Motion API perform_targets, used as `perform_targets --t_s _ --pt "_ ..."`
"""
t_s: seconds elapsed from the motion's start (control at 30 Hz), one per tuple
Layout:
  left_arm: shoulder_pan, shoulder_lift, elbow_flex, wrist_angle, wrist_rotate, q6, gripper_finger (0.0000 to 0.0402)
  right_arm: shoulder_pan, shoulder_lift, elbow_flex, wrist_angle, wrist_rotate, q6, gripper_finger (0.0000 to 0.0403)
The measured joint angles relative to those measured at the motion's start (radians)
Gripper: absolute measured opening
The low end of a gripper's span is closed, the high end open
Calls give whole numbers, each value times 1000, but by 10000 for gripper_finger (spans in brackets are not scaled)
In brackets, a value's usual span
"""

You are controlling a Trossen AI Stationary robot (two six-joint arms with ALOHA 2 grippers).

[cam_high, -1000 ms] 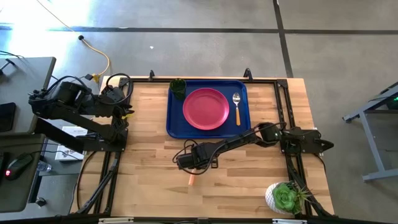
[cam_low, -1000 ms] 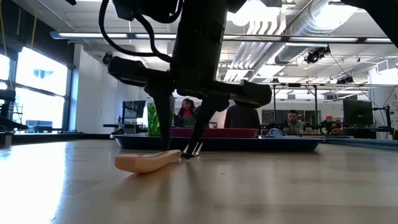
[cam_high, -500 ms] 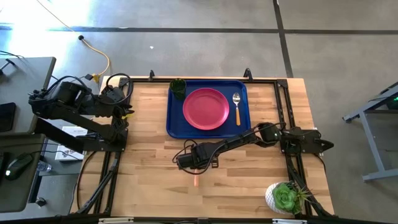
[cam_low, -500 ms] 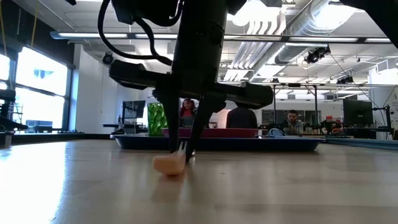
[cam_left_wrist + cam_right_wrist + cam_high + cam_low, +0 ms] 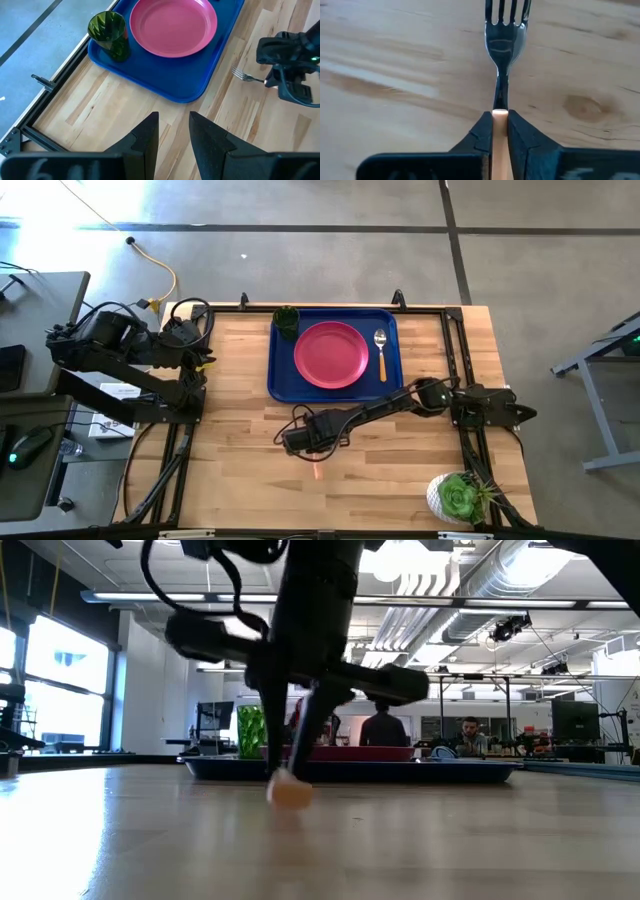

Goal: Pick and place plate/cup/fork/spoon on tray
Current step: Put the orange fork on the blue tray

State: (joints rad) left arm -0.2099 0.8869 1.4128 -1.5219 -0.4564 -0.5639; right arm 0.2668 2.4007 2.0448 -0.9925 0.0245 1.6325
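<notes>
Right pincer point(image 5: 500, 131) clamps the fork point(image 5: 503, 55) by its orange handle, low over the tabletop point(image 5: 240, 430) just below the tray point(image 5: 281, 383); only the wrist views show the tines. Left pincer point(image 5: 173, 131) sits open at the tabletop's left edge.

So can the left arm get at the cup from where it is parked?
Probably yes: the left gripper is open and holds nothing, and bare table lies between it and the cup at the tray's near corner.

Strong daylight glares across the floor point(image 5: 90, 205) at the overhead view's upper left. Ceiling lamps point(image 5: 420, 560) flare in the level view, leaving the arm point(image 5: 310, 650) a dark, blurred silhouette.
</notes>
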Motion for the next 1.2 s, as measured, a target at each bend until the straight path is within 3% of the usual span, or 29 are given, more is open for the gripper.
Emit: perform_targets --t_s 0.33,0.63,1.2 --pt "0 0 0 0 0 0 99 0 -1 123 -116 100 -169 15" --pt "0 1 0 0 0 0 99 -29 -5 313 -353 293 -377 16" --pt "0 1 0 1 -23 0 99 -132 -172 269 -578 605 -683 16"
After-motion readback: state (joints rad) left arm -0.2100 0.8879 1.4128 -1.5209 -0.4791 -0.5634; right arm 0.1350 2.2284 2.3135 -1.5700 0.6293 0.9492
